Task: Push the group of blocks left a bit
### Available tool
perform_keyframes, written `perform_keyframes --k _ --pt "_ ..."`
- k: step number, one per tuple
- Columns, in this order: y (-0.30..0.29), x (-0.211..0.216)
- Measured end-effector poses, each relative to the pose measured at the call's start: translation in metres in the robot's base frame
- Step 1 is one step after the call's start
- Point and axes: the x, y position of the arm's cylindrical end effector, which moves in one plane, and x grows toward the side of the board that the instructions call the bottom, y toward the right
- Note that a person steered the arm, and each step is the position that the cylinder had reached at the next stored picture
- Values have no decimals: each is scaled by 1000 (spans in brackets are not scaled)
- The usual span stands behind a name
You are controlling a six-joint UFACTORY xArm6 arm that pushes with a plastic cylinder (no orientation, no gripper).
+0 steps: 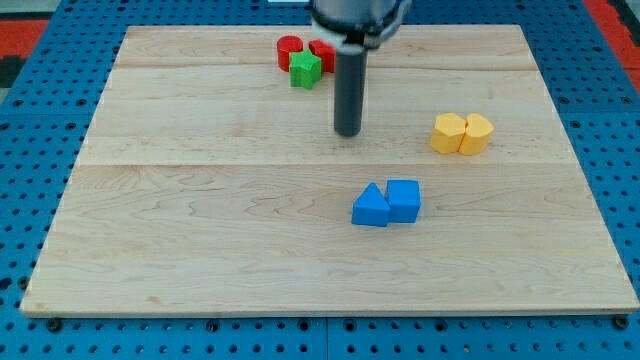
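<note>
My tip point(347, 131) rests on the board near its middle top, below and right of a cluster at the view's top: a red cylinder point(289, 50), a green star-like block point(306, 70) and a red block point(322, 53) partly hidden behind the rod. Two yellow blocks, one point(449, 132) and the other point(476, 133), touch each other to the right of the tip. A blue triangular block point(370, 206) and a blue cube point(404, 199) touch each other below the tip. The tip touches no block.
The wooden board point(200, 230) lies on a blue perforated table point(30, 150). The arm's dark body point(358, 20) overhangs the board's top edge.
</note>
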Motion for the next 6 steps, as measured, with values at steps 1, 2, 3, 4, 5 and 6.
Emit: perform_keyframes --k 1,2,3,4,5,6 --pt "36 -79" --pt "87 -121" --pt "52 -109" --pt "47 -88" --pt "29 -80" --pt "-3 -86"
